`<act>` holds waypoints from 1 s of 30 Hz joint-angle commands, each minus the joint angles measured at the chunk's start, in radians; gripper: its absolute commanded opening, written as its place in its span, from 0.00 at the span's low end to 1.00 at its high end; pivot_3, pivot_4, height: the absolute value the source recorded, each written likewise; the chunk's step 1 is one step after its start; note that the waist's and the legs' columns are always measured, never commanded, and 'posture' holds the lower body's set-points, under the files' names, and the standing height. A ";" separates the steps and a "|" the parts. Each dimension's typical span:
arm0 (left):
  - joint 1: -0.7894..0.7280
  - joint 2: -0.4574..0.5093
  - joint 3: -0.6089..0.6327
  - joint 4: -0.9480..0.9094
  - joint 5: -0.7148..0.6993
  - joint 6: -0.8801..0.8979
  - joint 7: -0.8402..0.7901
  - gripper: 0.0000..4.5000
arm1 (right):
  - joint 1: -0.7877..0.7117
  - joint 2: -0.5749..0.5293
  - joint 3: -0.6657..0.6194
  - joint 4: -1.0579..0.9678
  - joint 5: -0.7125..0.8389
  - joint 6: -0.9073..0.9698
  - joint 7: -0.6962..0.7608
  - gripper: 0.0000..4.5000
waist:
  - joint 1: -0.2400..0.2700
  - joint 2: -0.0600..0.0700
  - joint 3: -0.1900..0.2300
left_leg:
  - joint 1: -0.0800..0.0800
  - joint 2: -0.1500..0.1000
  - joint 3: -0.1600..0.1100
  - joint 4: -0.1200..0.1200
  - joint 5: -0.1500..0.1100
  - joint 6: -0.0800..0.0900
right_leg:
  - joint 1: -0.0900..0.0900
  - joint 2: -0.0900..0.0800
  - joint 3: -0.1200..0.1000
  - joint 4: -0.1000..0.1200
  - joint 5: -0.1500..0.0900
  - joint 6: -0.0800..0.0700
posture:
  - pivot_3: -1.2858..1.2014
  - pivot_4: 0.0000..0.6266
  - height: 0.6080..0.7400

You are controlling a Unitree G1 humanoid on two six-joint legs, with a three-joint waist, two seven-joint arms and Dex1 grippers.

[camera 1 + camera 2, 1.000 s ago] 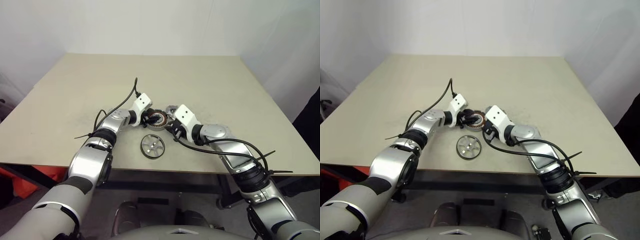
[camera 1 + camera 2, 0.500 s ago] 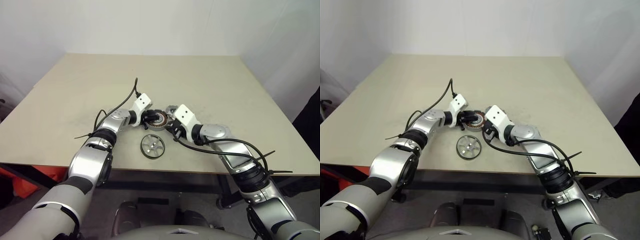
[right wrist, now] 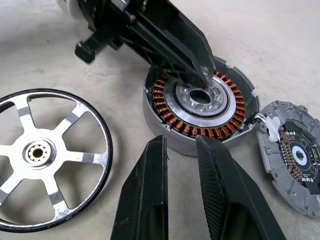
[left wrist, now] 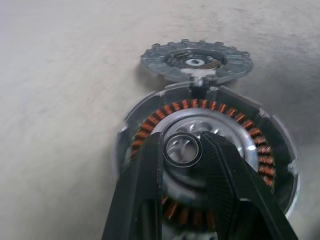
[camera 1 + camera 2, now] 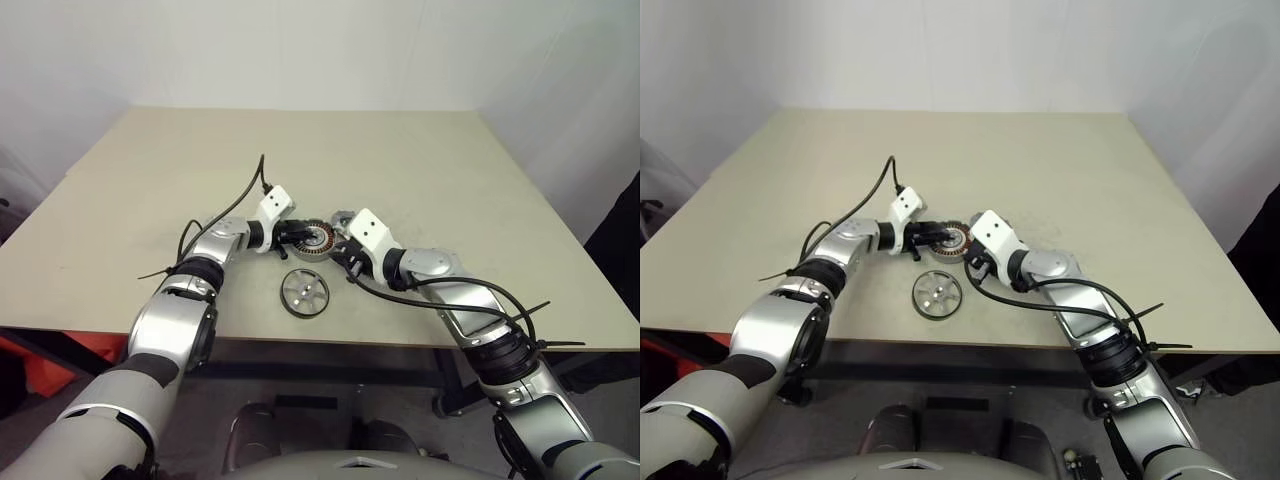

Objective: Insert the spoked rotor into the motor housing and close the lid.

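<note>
— Where do we find the silver six-spoked rotor with its dark rim (image 5: 305, 293)?

— Lying flat on the beige table (image 5: 420, 160), just below centre of the left eye view, near the front edge. Above it we see the round grey motor housing with copper windings (image 5: 316, 240), and the flat grey lid with dark cut-outs (image 3: 295, 157) lies open beside it, joined at the rim.

— And our grippers?

— The left gripper (image 4: 183, 149) reaches over the housing, its fingers narrowly parted either side of the silver hub (image 3: 201, 96); whether it grips the hub we cannot tell. The right gripper (image 3: 181, 141) sits just short of the housing, fingers nearly together, holding nothing.
</note>
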 commanded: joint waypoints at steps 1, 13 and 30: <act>-0.003 0.009 0.008 -0.030 -0.010 0.000 -0.013 0.26 | -0.025 0.006 -0.021 -0.008 0.002 -0.019 -0.003 0.21 | 0.000 0.000 0.000 | 0.000 0.000 0.000 0.000 0.000 0.000 | 0.000 0.000 0.000 0.000 0.000 0.000 | 0.52 0.00 1.00; -0.002 -0.023 0.005 -0.042 -0.015 0.009 -0.034 0.26 | -0.021 0.002 -0.022 -0.006 -0.003 -0.021 -0.001 0.21 | 0.000 0.000 0.000 | 0.000 0.000 0.000 -0.001 0.000 0.000 | 0.000 0.000 0.000 -0.002 0.000 0.000 | 0.52 0.00 1.00; 0.002 -0.020 -0.006 -0.042 0.002 0.012 -0.034 0.26 | -0.020 0.004 -0.022 -0.004 -0.004 -0.023 -0.007 0.21 | 0.000 0.000 0.000 | 0.000 0.000 0.000 -0.003 0.000 0.000 | 0.000 0.000 0.000 -0.003 0.000 0.000 | 0.52 0.00 1.00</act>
